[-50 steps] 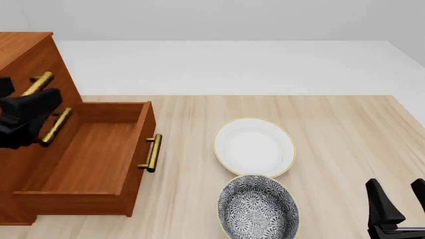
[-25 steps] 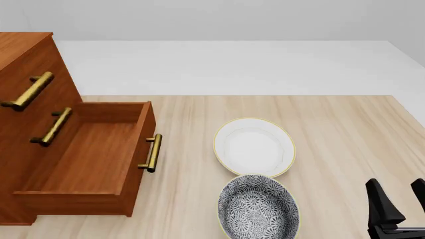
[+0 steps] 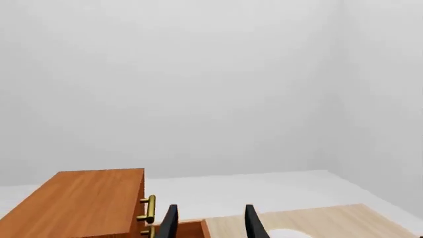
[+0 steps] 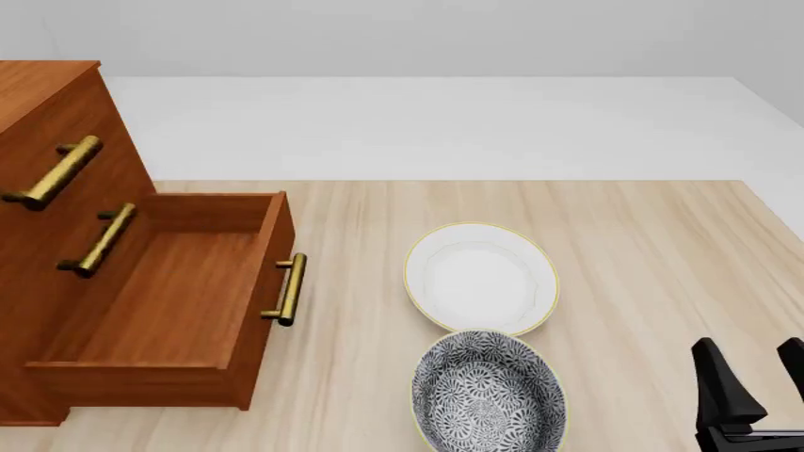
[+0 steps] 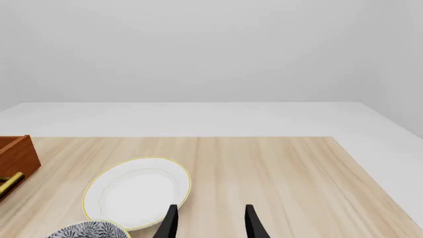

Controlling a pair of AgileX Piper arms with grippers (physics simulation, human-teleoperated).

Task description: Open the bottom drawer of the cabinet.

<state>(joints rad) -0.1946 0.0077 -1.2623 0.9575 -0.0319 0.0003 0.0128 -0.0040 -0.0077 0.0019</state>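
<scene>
The cabinet (image 4: 56,113) stands at the table's left. Its bottom drawer (image 4: 176,292) is pulled far out, showing an empty wooden inside, with its brass handle (image 4: 286,290) facing the plates. The two upper drawers are shut. My left gripper (image 3: 210,223) is out of the front view. In the left wrist view it is open and empty, high up, looking over the cabinet top (image 3: 86,198). My right gripper (image 4: 758,381) is open and empty at the near right edge, far from the cabinet. It also shows open in the right wrist view (image 5: 210,223).
A white plate (image 4: 481,276) with a gold rim lies mid-table, with a blue-patterned bowl (image 4: 489,394) just in front of it. Both also show in the right wrist view, the plate (image 5: 135,191) and the bowl (image 5: 89,230). The table ends at the far edge (image 4: 440,181).
One second ago my left gripper was in the front view, by the cabinet's upper handles. It has since drawn back out of that view. The drawer and right arm have not moved.
</scene>
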